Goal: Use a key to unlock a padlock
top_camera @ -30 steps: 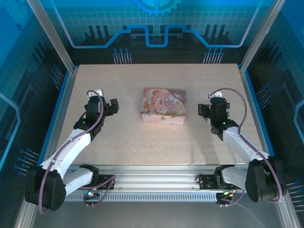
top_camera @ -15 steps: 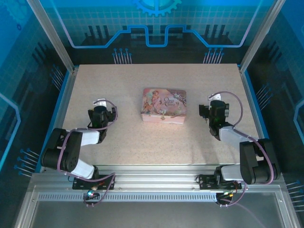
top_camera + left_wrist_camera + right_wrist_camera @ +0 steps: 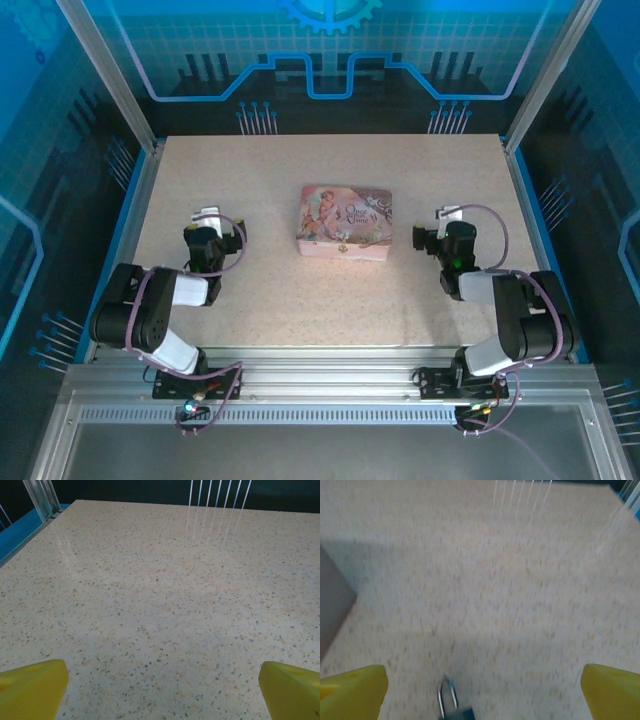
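Note:
The padlock (image 3: 448,702) lies on the speckled table at the bottom edge of the blurred right wrist view. Its silvery shackle loop points away and its dark body is cut off by the frame. My right gripper (image 3: 482,692) is open around it, the yellow fingertips (image 3: 352,690) far apart and the padlock nearer the left one. In the top view the right gripper (image 3: 447,238) sits low, right of the pink box. My left gripper (image 3: 162,692) is open over bare table, seen in the top view (image 3: 207,238) left of the box. The key is out of view.
A pink picture-printed box (image 3: 345,222) stands in the middle of the table (image 3: 330,300); its side shows at the left edge of the right wrist view (image 3: 332,610). Aluminium frame posts and blue rails (image 3: 130,215) border the table. Both arms are folded back near their bases.
Both arms have folded down and back towards their bases, bringing the grippers low over the table and slightly nearer. Both grippers stayed open.

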Controlling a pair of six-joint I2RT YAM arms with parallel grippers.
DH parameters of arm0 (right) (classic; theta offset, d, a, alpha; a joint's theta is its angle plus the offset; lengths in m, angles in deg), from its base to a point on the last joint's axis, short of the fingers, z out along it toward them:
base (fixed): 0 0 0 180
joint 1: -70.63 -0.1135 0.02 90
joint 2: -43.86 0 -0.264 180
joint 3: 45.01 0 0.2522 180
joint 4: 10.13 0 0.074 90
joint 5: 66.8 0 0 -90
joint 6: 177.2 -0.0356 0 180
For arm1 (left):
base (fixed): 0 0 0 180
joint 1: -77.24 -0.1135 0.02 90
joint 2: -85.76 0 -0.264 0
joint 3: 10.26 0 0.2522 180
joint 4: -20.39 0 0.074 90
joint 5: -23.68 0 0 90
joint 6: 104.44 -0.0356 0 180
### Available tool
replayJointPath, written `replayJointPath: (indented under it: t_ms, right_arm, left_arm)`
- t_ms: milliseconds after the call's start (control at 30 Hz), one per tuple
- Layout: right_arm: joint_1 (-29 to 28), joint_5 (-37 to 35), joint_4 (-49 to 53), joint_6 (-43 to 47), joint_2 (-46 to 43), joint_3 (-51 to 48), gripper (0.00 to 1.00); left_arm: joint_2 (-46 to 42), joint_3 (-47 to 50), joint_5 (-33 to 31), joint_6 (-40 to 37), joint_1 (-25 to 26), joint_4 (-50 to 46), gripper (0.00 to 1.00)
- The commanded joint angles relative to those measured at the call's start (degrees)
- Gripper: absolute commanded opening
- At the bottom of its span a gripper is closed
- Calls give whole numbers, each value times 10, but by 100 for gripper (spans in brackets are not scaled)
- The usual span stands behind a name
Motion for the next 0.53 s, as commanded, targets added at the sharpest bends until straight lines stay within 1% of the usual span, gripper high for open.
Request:
replayJointPath:
  t_ms: [0,400,500]
  right_arm:
    - [-19,-25,-68,9,9,1,100]
    - [-11,-3,-56,6,8,6,100]
    - [-15,-10,-62,10,8,5,100]
  left_arm:
    - [4,0,7,-10,2,29,99]
    - [4,1,6,-12,4,30,99]
    - [4,1,6,-12,4,29,99]
